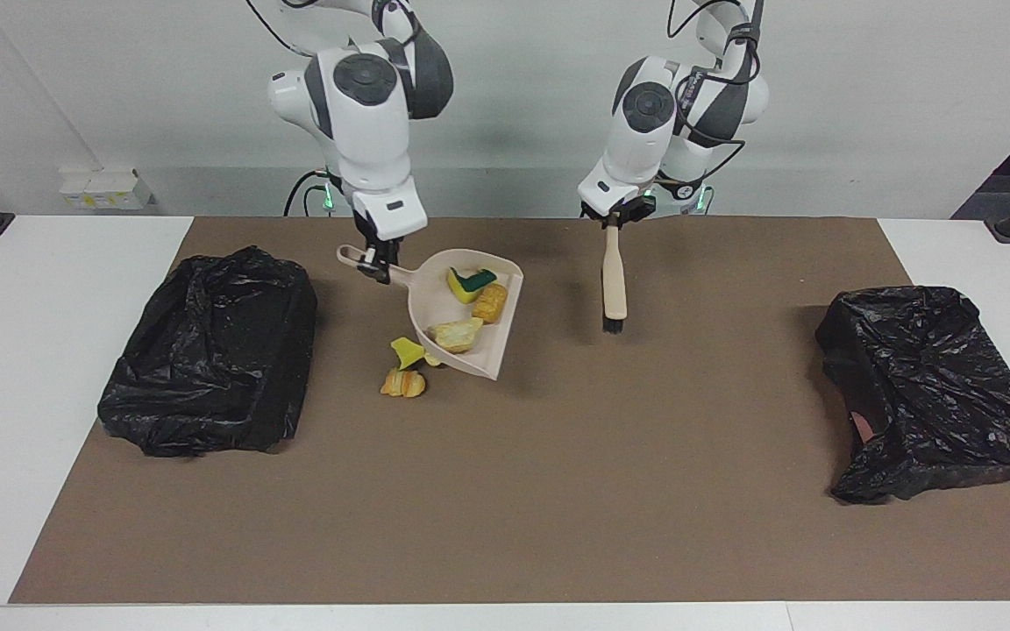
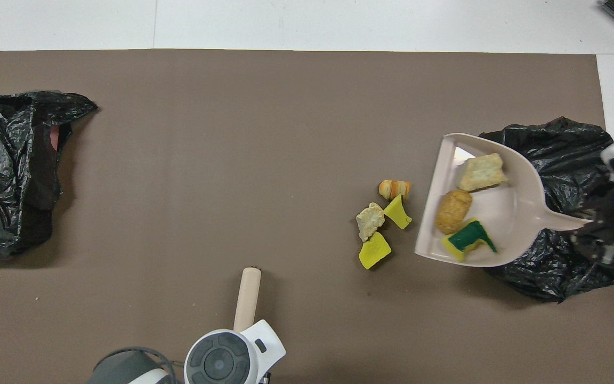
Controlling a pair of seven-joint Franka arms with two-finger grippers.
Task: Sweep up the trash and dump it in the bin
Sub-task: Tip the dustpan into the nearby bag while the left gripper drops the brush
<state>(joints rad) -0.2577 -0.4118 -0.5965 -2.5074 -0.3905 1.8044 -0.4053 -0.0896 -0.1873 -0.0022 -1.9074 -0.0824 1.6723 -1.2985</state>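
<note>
My right gripper (image 1: 373,261) is shut on the handle of the beige dustpan (image 1: 435,302), which hangs tilted in the air near the loose trash (image 1: 403,383). In the pan lie three pieces: a green-faced sponge scrap (image 1: 470,282), a brown chunk (image 1: 489,302) and a bread chunk (image 1: 457,335). From overhead the dustpan (image 2: 504,213) overlaps the edge of the black-lined bin (image 2: 568,154), and several scraps (image 2: 374,250) lie on the mat beside it. My left gripper (image 1: 612,215) is shut on the brush (image 1: 614,280), which hangs bristles down.
A second black-bagged bin (image 1: 926,394) stands at the left arm's end of the brown mat (image 1: 558,482). The bin (image 1: 211,350) at the right arm's end sits beside the loose trash. The brush (image 2: 247,290) shows from overhead, with the left wrist covering its handle end.
</note>
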